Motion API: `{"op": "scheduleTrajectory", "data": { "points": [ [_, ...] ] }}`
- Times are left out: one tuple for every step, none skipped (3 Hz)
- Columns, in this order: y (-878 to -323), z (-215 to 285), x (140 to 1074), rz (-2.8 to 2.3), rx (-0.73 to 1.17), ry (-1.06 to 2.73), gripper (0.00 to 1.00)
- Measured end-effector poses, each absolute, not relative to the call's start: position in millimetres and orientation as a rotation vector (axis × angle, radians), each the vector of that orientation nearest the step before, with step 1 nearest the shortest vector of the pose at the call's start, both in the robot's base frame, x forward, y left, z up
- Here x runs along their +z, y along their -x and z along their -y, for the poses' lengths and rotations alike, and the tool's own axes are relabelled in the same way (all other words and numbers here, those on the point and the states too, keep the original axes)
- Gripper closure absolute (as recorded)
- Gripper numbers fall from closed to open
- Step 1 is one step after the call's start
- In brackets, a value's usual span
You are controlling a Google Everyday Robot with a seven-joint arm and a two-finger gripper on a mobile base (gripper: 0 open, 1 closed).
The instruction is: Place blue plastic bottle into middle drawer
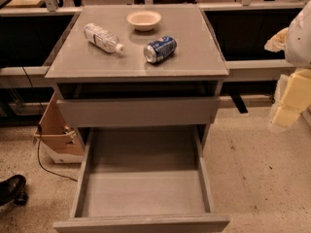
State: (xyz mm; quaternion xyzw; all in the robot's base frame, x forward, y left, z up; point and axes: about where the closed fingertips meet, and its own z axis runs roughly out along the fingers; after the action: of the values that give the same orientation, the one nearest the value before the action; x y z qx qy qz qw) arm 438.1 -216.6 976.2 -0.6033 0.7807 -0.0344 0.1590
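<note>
The blue plastic bottle (102,37) lies on its side on the left of the grey cabinet top (97,64), its white cap pointing right. The middle drawer (143,178) is pulled wide open below, and its flat grey floor is bare. My arm hangs at the right edge of the view, beside the cabinet and clear of it. Its gripper (285,114) is at the lower end of the arm, higher than the cabinet top and far to the right of the bottle. It holds nothing that I can see.
A blue-and-silver soda can (160,49) lies on its side to the right of the bottle. A cream bowl (144,19) sits at the back of the top. The top drawer (138,111) is closed. A cardboard box (56,130) and a cable lie on the floor to the left, with a black shoe (12,188) further left.
</note>
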Motion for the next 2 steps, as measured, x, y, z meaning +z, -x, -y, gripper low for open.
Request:
{"op": "scheduleTrajectory", "data": {
  "points": [
    [-438,217,976,-2.232,-0.098,1.725,0.00],
    [-450,205,970,-2.205,-0.095,1.716,0.00]
  ]
}}
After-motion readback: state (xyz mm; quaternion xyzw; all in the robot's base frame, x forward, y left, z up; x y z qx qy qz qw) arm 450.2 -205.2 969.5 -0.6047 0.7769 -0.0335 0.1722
